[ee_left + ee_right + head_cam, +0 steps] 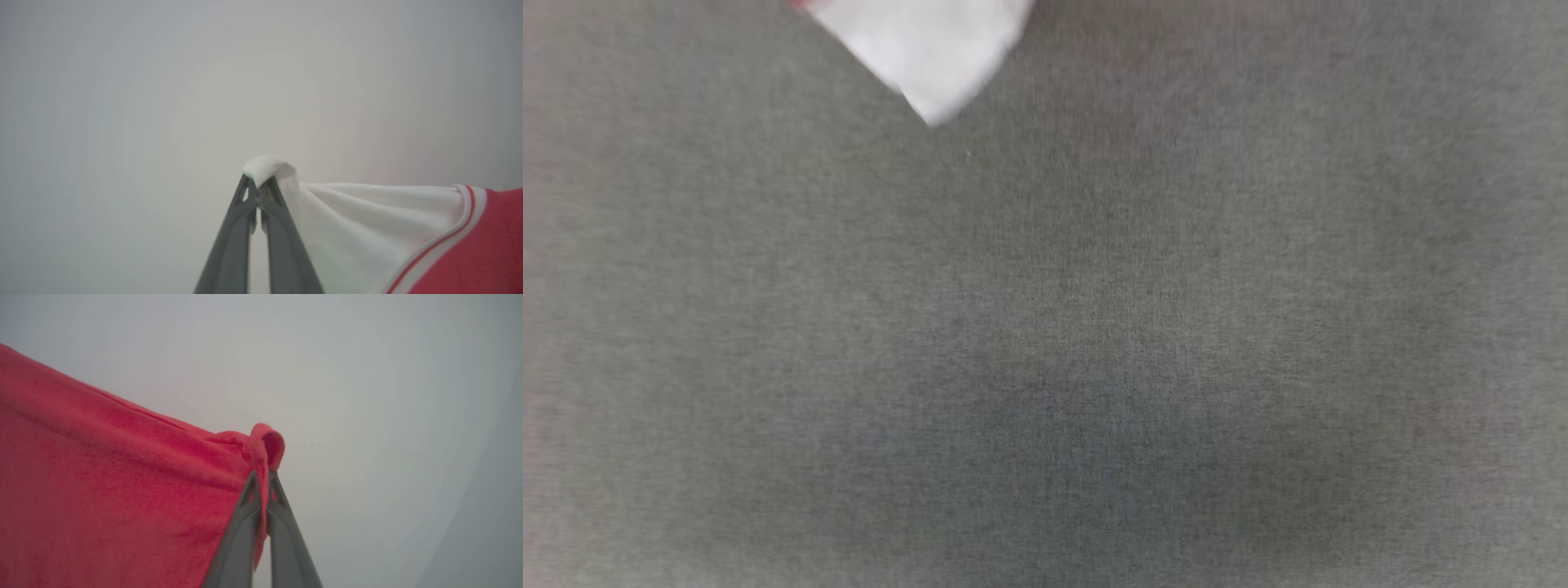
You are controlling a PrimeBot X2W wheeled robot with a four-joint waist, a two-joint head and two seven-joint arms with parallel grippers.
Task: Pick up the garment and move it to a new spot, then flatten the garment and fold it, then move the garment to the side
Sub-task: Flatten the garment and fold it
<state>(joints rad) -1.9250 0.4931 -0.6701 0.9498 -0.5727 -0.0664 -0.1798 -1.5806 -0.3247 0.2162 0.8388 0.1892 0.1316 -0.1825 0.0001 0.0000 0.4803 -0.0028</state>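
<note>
In the left wrist view my left gripper (258, 184) is shut on a pinched fold of the garment's white sleeve; the garment (367, 228) stretches away to the right, with striped trim and red cloth at the edge. My right gripper (264, 477) is shut on a fold of the garment's red cloth (102, 490), which spreads taut to the left in the right wrist view. A blurred white corner of the garment (927, 45) hangs at the top of the head view, with a sliver of red at its left.
A grey woven surface (1045, 343) spreads below in the head view, with a soft dark shadow low in the middle. Behind both grippers there is plain pale grey background.
</note>
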